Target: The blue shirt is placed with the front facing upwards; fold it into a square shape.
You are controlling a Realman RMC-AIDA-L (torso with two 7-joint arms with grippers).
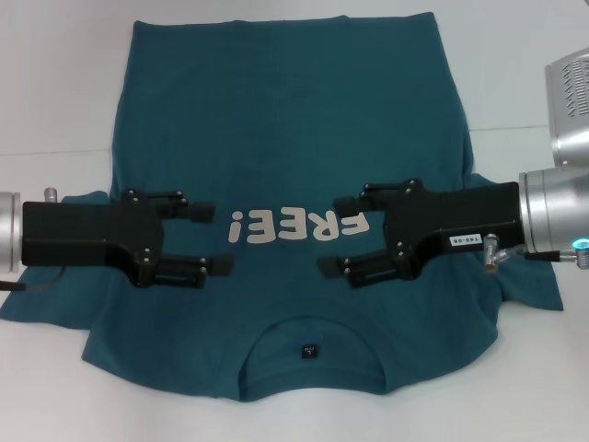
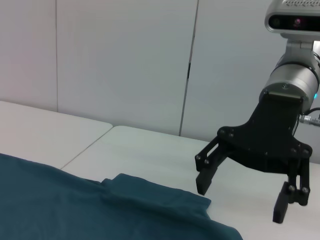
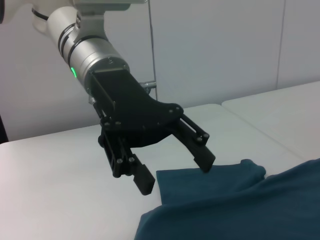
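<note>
Shirt w/ white "FREE!" chest lettering.

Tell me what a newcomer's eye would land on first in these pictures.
The blue shirt spread flat across the white table, collar nearest the robot, white "FREE!" lettering on its chest. Over it, the left gripper and right gripper point at each other from either side of the lettering, both open and holding nothing.

I log: blue shirt, soft matt cloth; both grippers, matt black plastic; table, smooth white.
</note>
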